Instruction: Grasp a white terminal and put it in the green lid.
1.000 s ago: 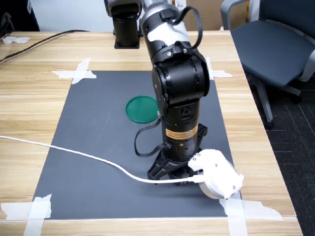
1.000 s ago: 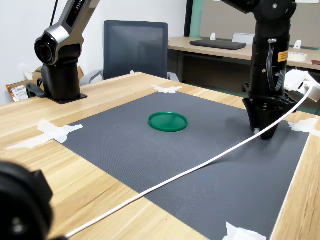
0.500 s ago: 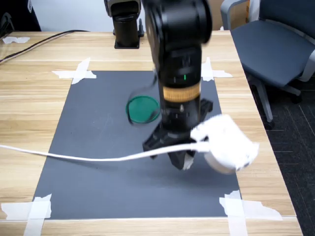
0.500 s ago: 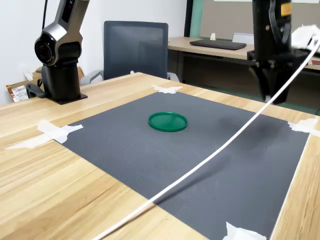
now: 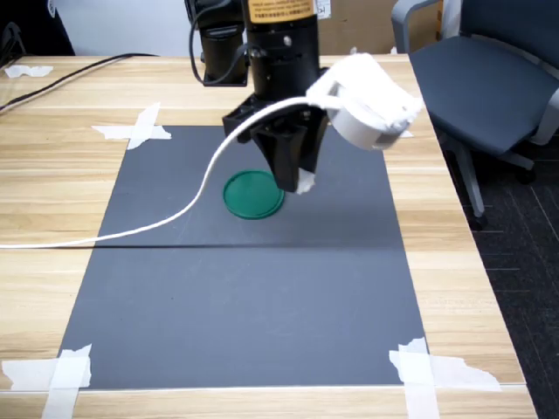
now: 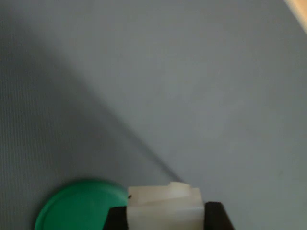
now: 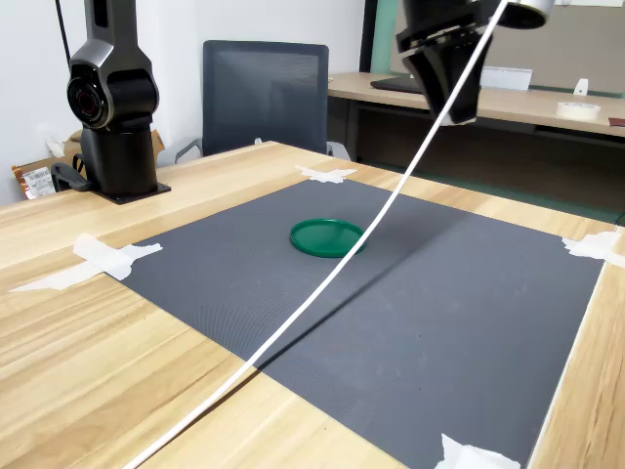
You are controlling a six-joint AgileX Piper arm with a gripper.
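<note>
The green lid lies flat on the dark grey mat, near the middle of its far half. My gripper hangs in the air just to the first exterior view's right of the lid, shut on the white terminal. In the wrist view the white terminal sits between the two black fingers, with the green lid beside it below. In the second exterior view my gripper is high above the mat, to the second exterior view's right of the green lid; the terminal cannot be made out there.
A white rounded device rides on the wrist, and its white cable sags across the mat and off the table. White tape strips hold the mat's corners. The arm's base stands at the back, an office chair beside the table.
My gripper has risen from the mat's near right part and swung toward the green lid, carrying the white terminal. The cable has swept along with it.
</note>
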